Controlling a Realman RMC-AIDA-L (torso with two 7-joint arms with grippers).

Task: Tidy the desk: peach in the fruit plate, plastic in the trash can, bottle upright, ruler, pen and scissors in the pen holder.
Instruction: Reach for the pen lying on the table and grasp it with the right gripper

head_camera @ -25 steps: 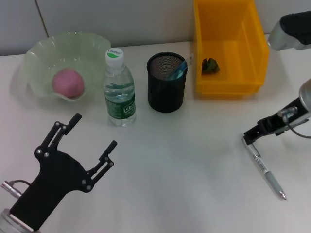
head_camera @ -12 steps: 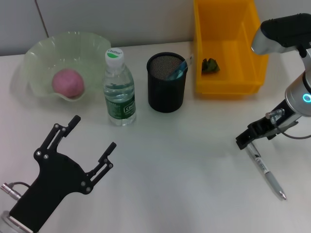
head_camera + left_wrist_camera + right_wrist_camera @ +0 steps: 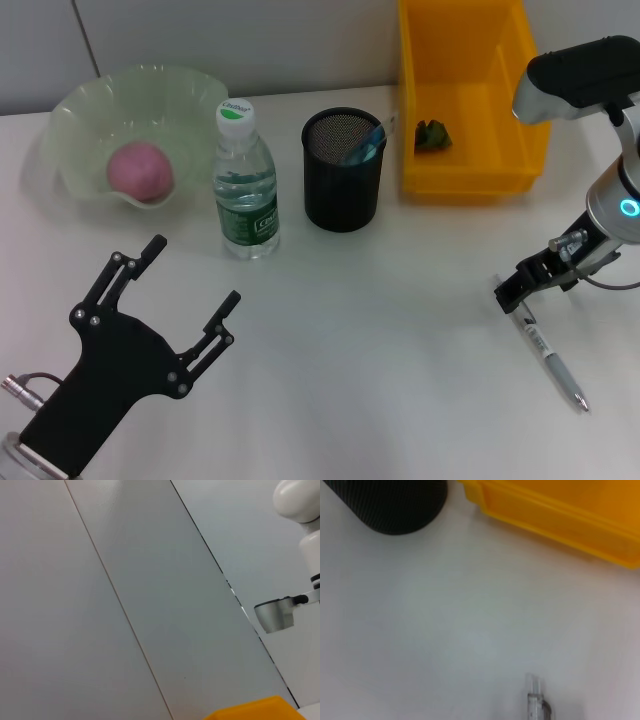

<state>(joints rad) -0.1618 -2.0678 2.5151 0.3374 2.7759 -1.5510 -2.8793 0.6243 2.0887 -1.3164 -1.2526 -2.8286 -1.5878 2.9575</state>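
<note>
A pink peach (image 3: 140,170) lies in the pale green fruit plate (image 3: 75,110) at the back left. The bottle (image 3: 245,185) stands upright beside it. The black mesh pen holder (image 3: 343,185) holds a blue item (image 3: 365,147). A dark crumpled plastic (image 3: 432,135) lies in the yellow trash can (image 3: 510,130). On the table at the right lies the pen (image 3: 546,350), and my right gripper (image 3: 510,290) hovers right at its far end. The right wrist view catches that pen (image 3: 536,702) end. My left gripper (image 3: 193,270) stands open at the front left, holding nothing.
The pen holder (image 3: 390,505) and the trash can (image 3: 555,515) stand close side by side along the back wall. My right arm's upper part (image 3: 575,75) hangs over the trash can's right edge. The left wrist view shows wall panels and the trash can (image 3: 260,711) rim.
My right arm's upper part has swung left over the trash can's edge. The right gripper shifted slightly by the pen's far end. The pen and left arm have not moved.
</note>
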